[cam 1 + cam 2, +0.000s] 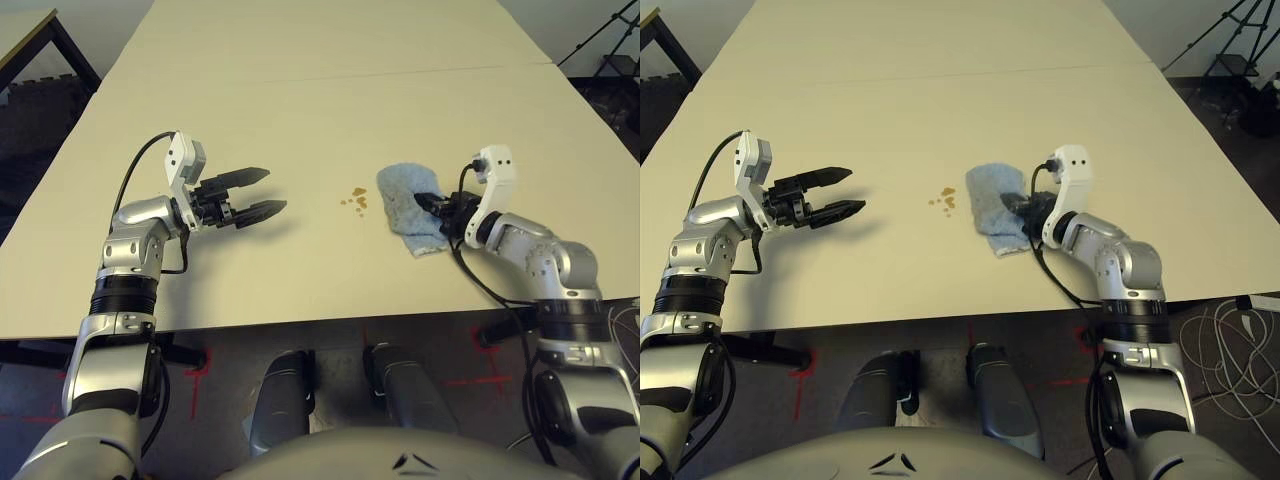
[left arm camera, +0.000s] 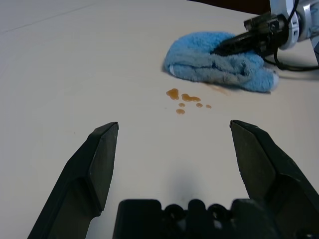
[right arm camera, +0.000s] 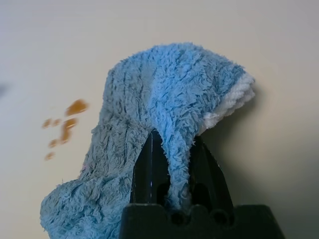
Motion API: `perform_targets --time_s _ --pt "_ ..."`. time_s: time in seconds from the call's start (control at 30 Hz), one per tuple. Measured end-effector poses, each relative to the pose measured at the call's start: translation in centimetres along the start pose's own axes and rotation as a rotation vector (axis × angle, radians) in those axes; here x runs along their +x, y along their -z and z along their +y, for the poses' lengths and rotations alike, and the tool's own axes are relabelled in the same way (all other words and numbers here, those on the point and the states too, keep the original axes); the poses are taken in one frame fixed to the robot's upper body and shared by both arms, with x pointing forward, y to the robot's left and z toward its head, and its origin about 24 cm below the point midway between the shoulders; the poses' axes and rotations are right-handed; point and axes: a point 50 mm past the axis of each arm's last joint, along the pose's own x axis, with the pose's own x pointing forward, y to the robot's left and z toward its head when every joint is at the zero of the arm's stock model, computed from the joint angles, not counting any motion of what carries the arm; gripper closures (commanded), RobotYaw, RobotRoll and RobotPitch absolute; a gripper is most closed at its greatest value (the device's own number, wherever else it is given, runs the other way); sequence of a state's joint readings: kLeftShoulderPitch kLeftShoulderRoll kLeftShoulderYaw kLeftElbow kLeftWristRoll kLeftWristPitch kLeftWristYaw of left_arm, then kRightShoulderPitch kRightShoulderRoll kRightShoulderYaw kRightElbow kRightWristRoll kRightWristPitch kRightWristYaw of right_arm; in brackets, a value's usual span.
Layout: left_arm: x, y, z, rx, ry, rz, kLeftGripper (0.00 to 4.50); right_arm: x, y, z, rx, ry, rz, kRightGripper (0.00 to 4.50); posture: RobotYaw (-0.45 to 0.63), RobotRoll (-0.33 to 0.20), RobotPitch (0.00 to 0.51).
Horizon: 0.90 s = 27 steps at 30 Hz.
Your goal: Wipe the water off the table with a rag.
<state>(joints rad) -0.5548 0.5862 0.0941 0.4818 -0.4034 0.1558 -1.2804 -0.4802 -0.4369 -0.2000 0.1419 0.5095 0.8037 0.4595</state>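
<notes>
A light blue fluffy rag lies on the pale beige table, right of centre. My right gripper is shut on the rag, a fold of cloth pinched between its black fingers. A small cluster of amber-brown droplets, the water, sits on the table just left of the rag, a short gap apart. My left gripper hovers open at the left, its fingers pointing toward the droplets with nothing between them. The left wrist view shows the water and the rag ahead of the fingertips.
A thin seam line crosses the table farther back. A dark-legged table stands at the far left edge. A tripod and cables are off the table's right side.
</notes>
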Motion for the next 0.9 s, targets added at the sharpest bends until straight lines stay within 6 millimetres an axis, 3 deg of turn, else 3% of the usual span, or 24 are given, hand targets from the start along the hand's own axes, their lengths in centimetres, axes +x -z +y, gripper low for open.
perform_targets --time_s 0.17,0.33,0.67,0.77,0.9 --pt "0.0 0.0 0.0 0.000 0.001 0.000 0.00 -1.6 -1.6 -2.1 -0.038 0.076 -0.029 4.40 -0.25 0.000 0.145" --pt "0.1 0.1 0.0 -0.002 0.003 0.002 0.00 -2.1 -2.0 -2.0 0.009 0.055 -0.055 4.40 -0.25 0.000 0.145" --pt "0.2 -0.2 0.1 0.009 0.013 0.008 0.00 -1.2 -5.4 4.3 0.144 -0.184 -0.174 4.40 -0.26 0.000 0.143" --pt "0.2 0.0 0.2 -0.001 0.010 0.011 0.00 -0.7 -4.8 5.7 0.174 -0.220 -0.157 4.40 -0.26 0.000 0.144" --pt "0.1 0.2 0.2 -0.012 0.007 0.014 0.00 -0.5 -3.1 5.5 0.184 -0.196 -0.109 4.40 -0.25 0.000 0.144"
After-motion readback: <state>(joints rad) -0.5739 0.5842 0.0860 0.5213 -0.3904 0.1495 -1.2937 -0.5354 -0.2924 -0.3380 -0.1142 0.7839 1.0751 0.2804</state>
